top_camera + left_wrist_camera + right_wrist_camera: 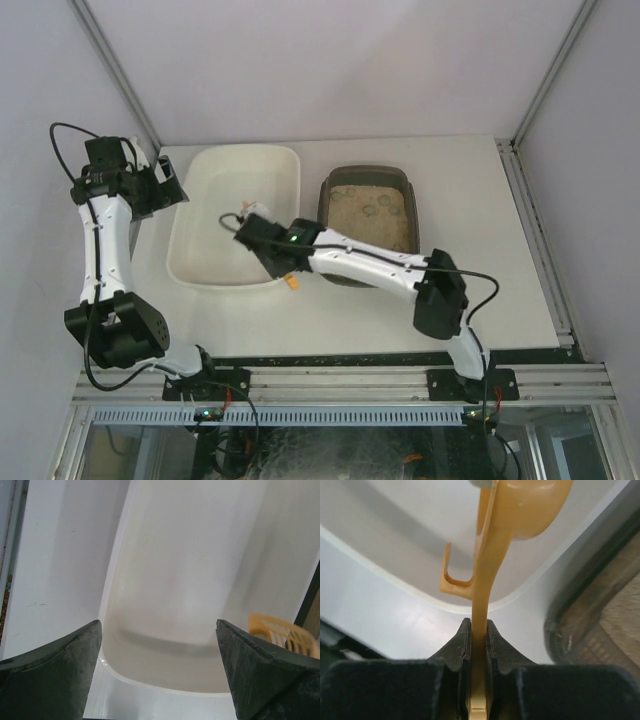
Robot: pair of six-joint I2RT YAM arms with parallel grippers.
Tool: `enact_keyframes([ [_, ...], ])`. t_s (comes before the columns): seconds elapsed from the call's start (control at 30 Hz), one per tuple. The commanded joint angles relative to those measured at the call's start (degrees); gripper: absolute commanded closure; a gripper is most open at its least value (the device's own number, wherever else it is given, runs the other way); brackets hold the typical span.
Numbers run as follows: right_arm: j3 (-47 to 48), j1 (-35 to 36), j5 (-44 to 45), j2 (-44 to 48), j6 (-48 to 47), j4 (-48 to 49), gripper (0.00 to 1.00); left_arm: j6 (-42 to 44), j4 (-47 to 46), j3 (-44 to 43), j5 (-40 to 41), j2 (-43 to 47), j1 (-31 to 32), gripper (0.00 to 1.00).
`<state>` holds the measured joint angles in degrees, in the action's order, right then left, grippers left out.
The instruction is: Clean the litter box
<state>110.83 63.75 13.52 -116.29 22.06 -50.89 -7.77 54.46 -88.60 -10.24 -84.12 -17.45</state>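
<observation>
1. On the white counter (400,310), the dark grey-brown rectangular plastic litter box (367,173) sits toward the far side, right of centre. It is filled with beige sandy litter marked by shallow round dents.
2. Just beside it on the left, long sides parallel, lies a larger cream-white rectangular plastic tub (205,230).
3. The right arm rises from its base at the near right edge and bends at a black elbow. Its white forearm stretches leftward, low across the counter and past the near end of the litter box, to the near right corner of the tub.
4. The right gripper (478,630) has its jaws closed tight on the thin handle of an orange-yellow plastic scoop (487,570). The handle stands on edge between the black pads.
5. From the right wrist view, the scoop's bowl reaches out over the tub's rounded corner. The litter box rim shows off to the right.
6. The left arm folds at a black elbow near its base. Its forearm runs up the left edge of the counter, and its wrist turns right toward the tub's far left rim.
7. The left gripper (157,625) has its jaws spread wide and holds nothing. It looks down the tub's length, and the slotted scoop shows at the right edge of that view.
</observation>
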Motion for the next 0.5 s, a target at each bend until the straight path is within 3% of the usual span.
enact_keyframes([
  [0.0,8.54,5.64,26.88,-6.02,-8.0,-13.83,1.0,-1.11,-0.94,-1.03,0.67,0.18,-0.45,0.01],
  [0.1,8.48,6.72,33.75,-7.5,-8.36,-14.2,1.0,-0.95,-1.64,-0.78,-0.5,0.59,-0.47,0.01],
  [0.27,4.91,7.01,35.97,-3.66,-7.97,-9.51,1.0,-0.05,-1.53,-1.79,-2.9,0.62,-0.45,0.01],
  [0.47,-1.73,2.06,25.26,8.6,-2.23,-6.14,1.0,-0.36,-2.26,-8.14,-7.64,-2.8,1.94,0.01],
])
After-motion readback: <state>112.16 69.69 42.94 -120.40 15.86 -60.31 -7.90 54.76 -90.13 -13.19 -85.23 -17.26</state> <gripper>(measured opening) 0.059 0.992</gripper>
